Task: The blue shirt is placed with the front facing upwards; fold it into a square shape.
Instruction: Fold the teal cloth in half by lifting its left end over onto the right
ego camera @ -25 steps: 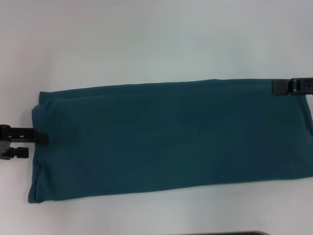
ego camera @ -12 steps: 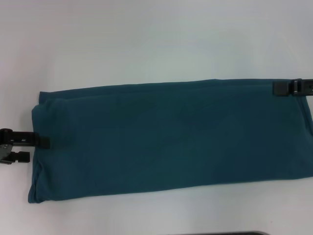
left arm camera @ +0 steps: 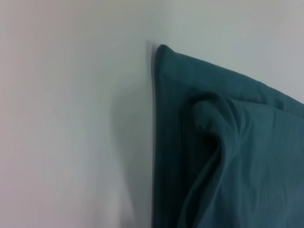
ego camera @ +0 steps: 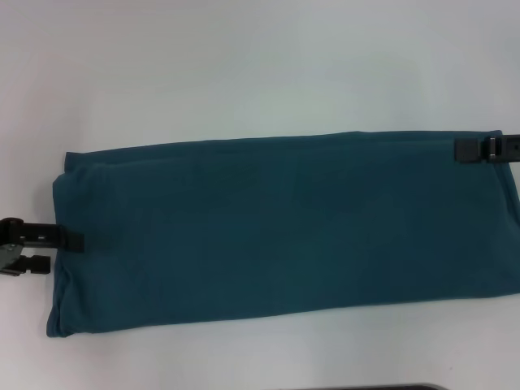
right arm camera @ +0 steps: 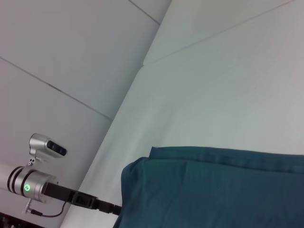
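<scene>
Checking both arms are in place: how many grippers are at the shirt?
2. The left gripper is at the blue shirt's left end; the right gripper is at its far right corner.

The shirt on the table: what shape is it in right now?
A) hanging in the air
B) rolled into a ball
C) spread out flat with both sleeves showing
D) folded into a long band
D: the shirt lies flat as a long band across the table, no sleeves showing, with a hand at each end.
</scene>
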`<action>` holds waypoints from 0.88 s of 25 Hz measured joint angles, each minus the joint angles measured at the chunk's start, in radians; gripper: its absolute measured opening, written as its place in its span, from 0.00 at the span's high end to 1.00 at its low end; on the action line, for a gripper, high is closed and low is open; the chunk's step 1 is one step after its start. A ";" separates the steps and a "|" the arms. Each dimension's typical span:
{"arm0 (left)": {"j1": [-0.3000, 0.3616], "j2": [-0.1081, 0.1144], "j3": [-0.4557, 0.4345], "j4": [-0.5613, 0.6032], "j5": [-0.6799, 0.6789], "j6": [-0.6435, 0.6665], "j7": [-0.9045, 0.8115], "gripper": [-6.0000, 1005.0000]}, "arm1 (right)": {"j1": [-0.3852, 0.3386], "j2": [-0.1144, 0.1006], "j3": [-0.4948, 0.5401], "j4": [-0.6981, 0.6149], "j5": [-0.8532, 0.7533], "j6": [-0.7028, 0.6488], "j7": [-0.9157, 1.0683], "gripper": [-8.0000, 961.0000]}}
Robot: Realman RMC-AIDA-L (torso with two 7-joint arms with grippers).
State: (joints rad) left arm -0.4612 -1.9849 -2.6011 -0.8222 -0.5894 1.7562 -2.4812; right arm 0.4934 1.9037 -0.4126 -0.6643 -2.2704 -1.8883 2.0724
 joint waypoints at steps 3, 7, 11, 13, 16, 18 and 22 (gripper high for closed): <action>-0.004 0.000 0.005 0.000 0.000 0.000 0.003 0.09 | -0.001 0.000 -0.002 0.000 0.000 0.000 0.000 0.07; -0.006 0.000 0.006 0.000 0.001 0.000 0.005 0.09 | -0.003 0.000 -0.005 0.000 0.000 0.000 0.000 0.07; -0.010 0.000 0.006 0.000 0.016 0.000 0.005 0.09 | -0.004 0.000 -0.005 0.000 0.000 0.000 0.000 0.07; -0.014 -0.002 0.011 0.000 0.025 0.000 0.005 0.09 | -0.004 0.000 -0.006 -0.001 0.000 0.000 0.000 0.07; -0.017 -0.004 0.016 0.000 0.026 0.000 0.004 0.09 | -0.004 0.000 -0.006 -0.001 0.000 0.000 0.000 0.07; -0.019 -0.005 0.017 0.000 0.027 0.000 0.003 0.09 | -0.004 0.000 -0.006 -0.001 0.000 0.000 0.000 0.07; -0.022 -0.008 0.017 0.000 0.027 0.000 0.001 0.09 | -0.004 0.000 -0.006 0.000 0.000 -0.001 0.000 0.07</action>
State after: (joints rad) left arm -0.4829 -1.9929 -2.5846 -0.8222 -0.5626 1.7564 -2.4806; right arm 0.4893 1.9037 -0.4188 -0.6643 -2.2703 -1.8894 2.0724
